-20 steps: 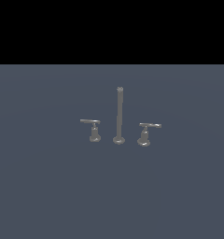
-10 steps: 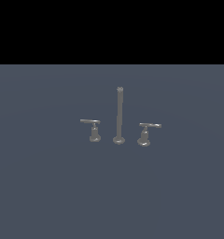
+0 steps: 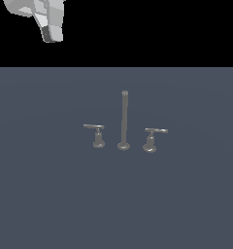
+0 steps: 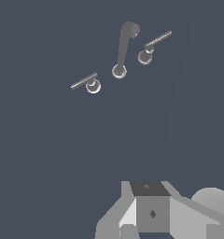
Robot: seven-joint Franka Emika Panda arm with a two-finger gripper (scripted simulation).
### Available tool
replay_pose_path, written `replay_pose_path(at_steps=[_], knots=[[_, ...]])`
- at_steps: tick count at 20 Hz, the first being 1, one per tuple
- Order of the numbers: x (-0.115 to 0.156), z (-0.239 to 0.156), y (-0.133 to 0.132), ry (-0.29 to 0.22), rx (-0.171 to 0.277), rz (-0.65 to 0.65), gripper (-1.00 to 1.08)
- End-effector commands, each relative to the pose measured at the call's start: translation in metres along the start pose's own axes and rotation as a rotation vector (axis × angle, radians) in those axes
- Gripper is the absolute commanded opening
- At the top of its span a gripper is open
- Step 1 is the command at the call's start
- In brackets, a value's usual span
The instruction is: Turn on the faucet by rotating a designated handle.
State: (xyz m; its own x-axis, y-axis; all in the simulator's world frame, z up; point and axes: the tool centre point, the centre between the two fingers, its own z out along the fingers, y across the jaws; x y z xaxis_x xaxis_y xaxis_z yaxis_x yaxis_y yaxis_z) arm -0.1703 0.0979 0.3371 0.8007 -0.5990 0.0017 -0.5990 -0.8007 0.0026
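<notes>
The faucet stands on the grey floor with its tall thin spout (image 3: 124, 119) in the middle. The handle (image 3: 95, 133), a flat bar on a short straight stem, is at the exterior view's left of the spout. The other lever (image 3: 152, 138), with a broader base and leaning stem, is at the right. In the wrist view the spout (image 4: 123, 49), the handle (image 4: 88, 84) and the other lever (image 4: 150, 47) all show from above. My gripper (image 3: 49, 29) hangs high at the exterior view's upper left, far from the faucet. Its body (image 4: 149, 212) shows in the wrist view, and its fingers are not clearly shown.
A flat dark grey floor (image 3: 116, 204) spreads all around the faucet. The background above it is black.
The arm's end has come into the exterior view at the upper left; it was not in view before. The faucet and both levers have not moved.
</notes>
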Motion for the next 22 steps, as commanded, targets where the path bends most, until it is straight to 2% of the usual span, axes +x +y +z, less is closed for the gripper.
replay_pose_path(at_steps=[1, 22], knots=[[0.004, 0.013, -0.011, -0.001, 0.002, 0.055, -1.0], [0.056, 0.109, -0.081, -0.007, 0.008, 0.464, -1.0]])
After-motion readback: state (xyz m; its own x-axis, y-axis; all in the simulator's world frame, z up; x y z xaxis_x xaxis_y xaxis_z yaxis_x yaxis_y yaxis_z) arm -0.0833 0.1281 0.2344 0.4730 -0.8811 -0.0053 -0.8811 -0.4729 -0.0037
